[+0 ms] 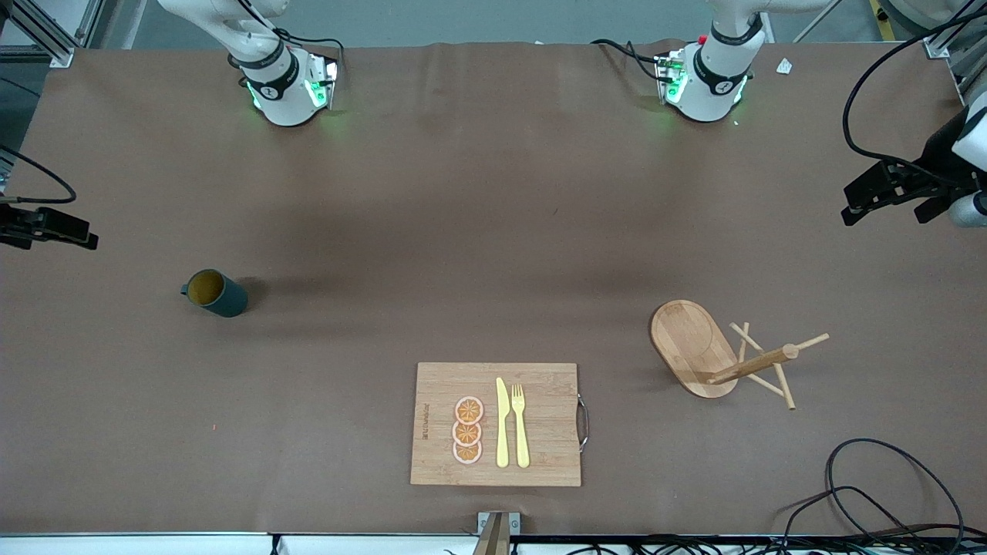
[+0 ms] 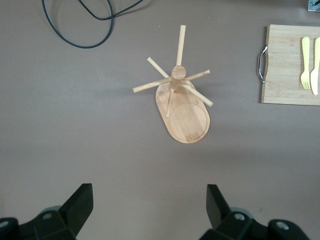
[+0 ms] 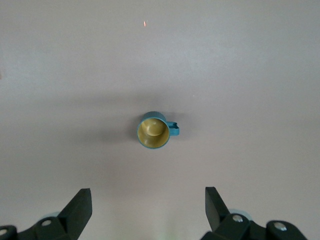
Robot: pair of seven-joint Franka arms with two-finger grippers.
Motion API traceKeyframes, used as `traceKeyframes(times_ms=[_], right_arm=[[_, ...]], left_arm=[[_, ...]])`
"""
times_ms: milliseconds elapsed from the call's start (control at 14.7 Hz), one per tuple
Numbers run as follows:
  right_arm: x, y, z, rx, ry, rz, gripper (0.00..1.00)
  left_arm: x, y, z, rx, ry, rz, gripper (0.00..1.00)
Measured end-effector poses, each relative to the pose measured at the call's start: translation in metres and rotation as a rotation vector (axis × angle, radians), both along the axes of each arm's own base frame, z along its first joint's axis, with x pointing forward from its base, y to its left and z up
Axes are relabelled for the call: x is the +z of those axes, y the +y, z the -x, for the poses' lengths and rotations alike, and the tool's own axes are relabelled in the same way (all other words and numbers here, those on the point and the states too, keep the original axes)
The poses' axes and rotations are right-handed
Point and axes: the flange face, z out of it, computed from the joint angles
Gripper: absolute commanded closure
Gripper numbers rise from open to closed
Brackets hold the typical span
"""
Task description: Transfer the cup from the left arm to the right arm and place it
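The cup [image 1: 215, 293] stands upright on the desk [image 1: 478, 231] toward the right arm's end, mouth up, handle sticking out sideways; nothing touches it. The right gripper [image 3: 148, 207] is seen high over the desk w/ the cup below it in the right wrist view; fingers wide apart, nothing held. The left gripper [image 2: 150, 207] is likewise spread wide & empty, up over the mug rack [image 1: 725, 354] at the left arm's end.

Judgement: no pickup is begun yet; the step in hand is the approach to the cup. Task wording names a left-to-right handover, yet the cup sits at the right arm's end, so which arm is meant to lift first can't be settled from here.

For a good grasp, approx.: the gripper should be centred over the rim, fingers set across the wall & clear of the handle, then lowered straight so the cup isn't nudged or tipped. The wall looks smooth. Enough body should be left exposed for the 2nd gripper at handover. The cutting board [image 1: 497, 424] w/ cutlery is well apart, no obstacle.
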Motion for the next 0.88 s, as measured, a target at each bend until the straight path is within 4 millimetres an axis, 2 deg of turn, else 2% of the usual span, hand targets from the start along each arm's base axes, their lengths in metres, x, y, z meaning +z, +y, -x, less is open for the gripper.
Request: traceKeyframes(times_ms=[543,882], right_arm=[[0.000,0.010,0.005,-0.034,0.049,-0.004,0.00],[0.021,0.012,0.019,-0.056,0.048,-0.005,0.00]], left_arm=[[0.000,0.000,0.000,0.000,0.000,0.000,0.00],[0.000,0.000,0.000,0.001,-0.001,0.000,0.00]])
